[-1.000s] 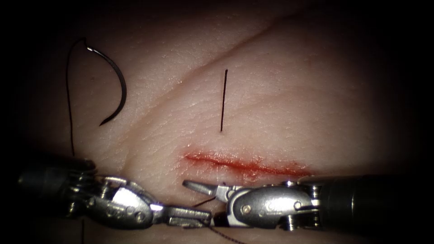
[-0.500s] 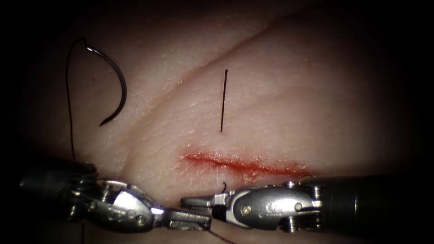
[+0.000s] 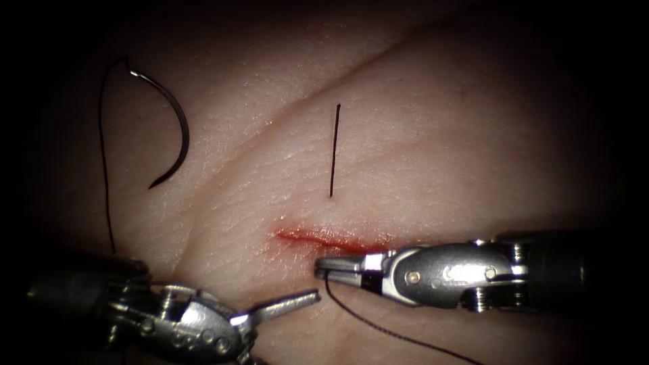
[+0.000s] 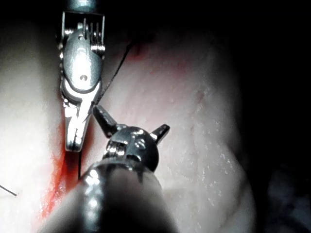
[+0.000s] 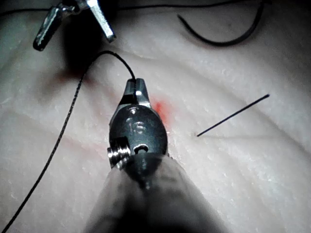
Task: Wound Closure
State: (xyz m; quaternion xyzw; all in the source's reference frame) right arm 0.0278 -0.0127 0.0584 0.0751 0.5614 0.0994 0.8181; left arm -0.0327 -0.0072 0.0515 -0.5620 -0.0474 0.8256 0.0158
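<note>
The tissue (image 3: 419, 155) carries a short red cut (image 3: 331, 238) just above the right tool (image 3: 324, 265), whose jaws are closed on the thread (image 3: 378, 326) at their tips. The left tool (image 3: 307, 297) stands wide open, holding nothing. The needle (image 3: 172, 128) lies free on the surface, well beyond the left tool, with a cut end of thread (image 3: 334, 150) above the cut. A hard tug could slip the thread from the tips. No writing reads clearly.
</note>
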